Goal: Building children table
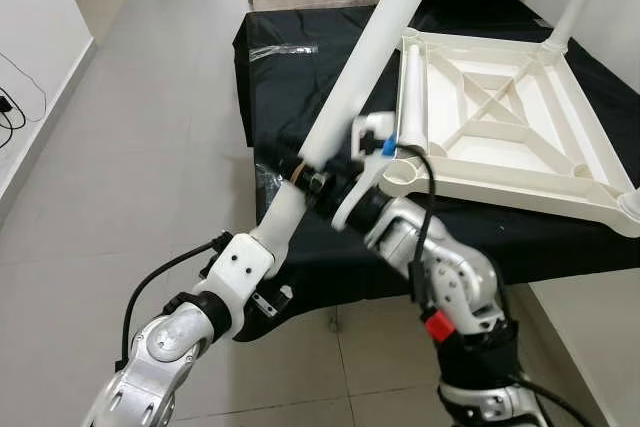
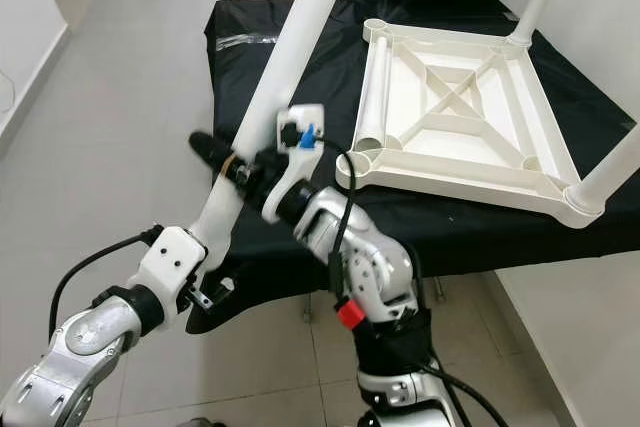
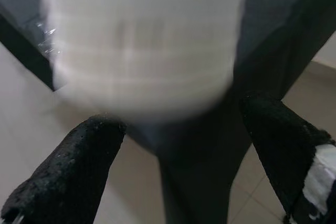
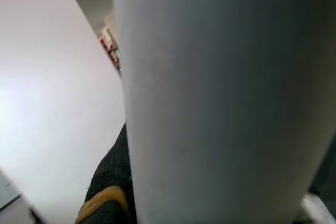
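1. Left eye view: a long white table leg (image 1: 372,47) slants up and away over the front edge of a black-draped surface (image 1: 300,87), both arms meeting at its lower end.
2. The left pincer (image 1: 300,169) sits at the leg's lower end; in the left wrist view its black fingers (image 3: 79,166) stand wide apart just below the blurred white tube (image 3: 142,40), so a grip cannot be confirmed.
3. The right pincer (image 2: 262,172) presses against the same leg from the other side; whether it clamps cannot be told, with the right wrist view taken up by the tube at close range.
4. The white tabletop (image 1: 500,117) lies upside down on the cloth, ribs showing, an open corner socket (image 1: 400,173) just beside the right wrist.
5. Two legs already stand upright in its far and near right corners.
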Robot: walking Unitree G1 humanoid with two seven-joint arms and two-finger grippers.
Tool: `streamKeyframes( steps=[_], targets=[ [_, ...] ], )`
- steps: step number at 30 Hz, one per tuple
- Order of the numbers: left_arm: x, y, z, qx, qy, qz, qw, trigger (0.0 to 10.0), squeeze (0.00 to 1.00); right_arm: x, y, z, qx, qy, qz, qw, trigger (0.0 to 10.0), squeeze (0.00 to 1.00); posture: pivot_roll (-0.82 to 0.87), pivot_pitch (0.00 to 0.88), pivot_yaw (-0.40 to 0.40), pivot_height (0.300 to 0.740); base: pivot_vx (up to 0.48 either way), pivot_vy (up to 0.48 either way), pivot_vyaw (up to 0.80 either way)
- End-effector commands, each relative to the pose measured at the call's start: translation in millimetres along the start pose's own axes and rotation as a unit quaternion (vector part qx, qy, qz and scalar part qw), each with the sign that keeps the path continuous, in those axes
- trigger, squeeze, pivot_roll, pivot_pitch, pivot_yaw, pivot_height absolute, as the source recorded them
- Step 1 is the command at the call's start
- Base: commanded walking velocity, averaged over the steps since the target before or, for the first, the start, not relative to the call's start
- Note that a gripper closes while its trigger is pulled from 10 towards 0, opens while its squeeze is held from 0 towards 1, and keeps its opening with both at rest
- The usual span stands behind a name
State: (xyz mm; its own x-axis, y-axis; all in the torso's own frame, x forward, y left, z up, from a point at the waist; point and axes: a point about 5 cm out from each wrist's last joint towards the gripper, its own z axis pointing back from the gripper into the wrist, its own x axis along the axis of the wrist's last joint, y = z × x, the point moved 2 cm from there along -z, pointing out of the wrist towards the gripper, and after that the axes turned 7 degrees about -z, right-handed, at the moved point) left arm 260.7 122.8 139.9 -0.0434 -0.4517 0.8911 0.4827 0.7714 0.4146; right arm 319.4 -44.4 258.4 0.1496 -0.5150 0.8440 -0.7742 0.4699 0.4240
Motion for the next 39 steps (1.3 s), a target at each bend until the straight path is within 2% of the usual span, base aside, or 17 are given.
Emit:
streamKeyframes(
  steps=[1,2,3,4,5,7,8,11,13,17,21,38,39],
  targets=[
    [-8,3.5,2.2,0.009,0.02,-0.009,1.0,10.0,1.0,1,-3.4,0.4,-0.004,-0.005,0.0,1.0,0.0,0.0,0.13,0.124,-0.036,0.74,0.0,0.0,0.0],
    [-10,12.2,4.3,0.031,0.024,-0.015,0.999,10.0,0.0,6,-8.9,0.6,-0.015,-0.012,0.012,1.0,0.0,0.0,0.13,0.123,-0.038,0.74,0.0,0.0,0.0],
    [-11,24.7,7.6,0.069,0.027,-0.019,0.997,10.0,0.0,17,-19.0,1.2,-0.046,-0.028,0.042,0.998,0.0,0.0,0.13,0.122,-0.041,0.74,0.0,0.0,0.0],
    [-11,24.7,7.6,0.069,0.027,-0.019,0.997,10.0,0.0,17,-19.0,1.2,-0.046,-0.028,0.042,0.998,0.0,0.0,0.13,0.122,-0.041,0.74,0.0,0.0,0.0],
    [-11,41.0,13.0,0.128,0.027,-0.013,0.991,10.0,0.0,32,-32.2,2.6,-0.091,-0.052,0.085,0.991,0.0,0.0,0.13,0.123,-0.04,0.74,0.0,0.0,0.0],
    [-11,41.0,13.0,0.128,0.027,-0.013,0.991,10.0,0.0,32,-32.2,2.6,-0.091,-0.052,0.085,0.991,0.0,0.0,0.13,0.123,-0.04,0.74,0.0,0.0,0.0],
    [-6,48.1,15.6,0.163,0.016,-0.007,0.987,10.0,0.0,41,-39.5,4.1,-0.123,-0.068,0.113,0.984,10.0,0.0,0.13,0.121,-0.042,0.74,0.0,0.0,0.0],
    [8,60.4,19.5,0.235,-0.015,0.024,0.971,10.0,0.0,61,-51.9,9.7,-0.192,-0.102,0.186,0.958,10.0,0.0,0.13,0.12,-0.047,0.74,0.0,0.0,0.0],
    [8,60.4,19.5,0.235,-0.015,0.024,0.971,10.0,0.0,61,-51.9,9.7,-0.192,-0.102,0.186,0.958,10.0,0.0,0.13,0.12,-0.047,0.74,0.0,0.0,0.0],
    [14,64.6,20.2,0.262,-0.026,0.03,0.964,10.0,0.0,64,-51.9,11.7,-0.207,-0.107,0.215,0.948,10.0,0.0,0.13,0.116,-0.048,0.74,0.0,-0.079,0.0],
    [17,66.4,19.9,0.271,-0.033,0.031,0.962,10.0,0.0,60,-51.0,11.6,-0.203,-0.104,0.233,0.945,10.0,0.0,0.13,0.113,-0.053,0.74,0.132,-0.374,0.0],
    [17,72.6,21.1,0.29,-0.036,0.033,0.956,10.0,0.0,59,-50.8,6.3,-0.196,-0.11,0.253,0.941,10.0,0.0,0.12,0.097,-0.055,0.74,0.343,-0.326,0.0],
    [18,74.5,21.9,0.299,-0.038,0.035,0.953,10.0,0.0,59,-50.7,5.7,-0.195,-0.111,0.254,0.941,10.0,0.0,0.12,0.095,-0.056,0.74,0.405,-0.255,0.0]
  ],
)
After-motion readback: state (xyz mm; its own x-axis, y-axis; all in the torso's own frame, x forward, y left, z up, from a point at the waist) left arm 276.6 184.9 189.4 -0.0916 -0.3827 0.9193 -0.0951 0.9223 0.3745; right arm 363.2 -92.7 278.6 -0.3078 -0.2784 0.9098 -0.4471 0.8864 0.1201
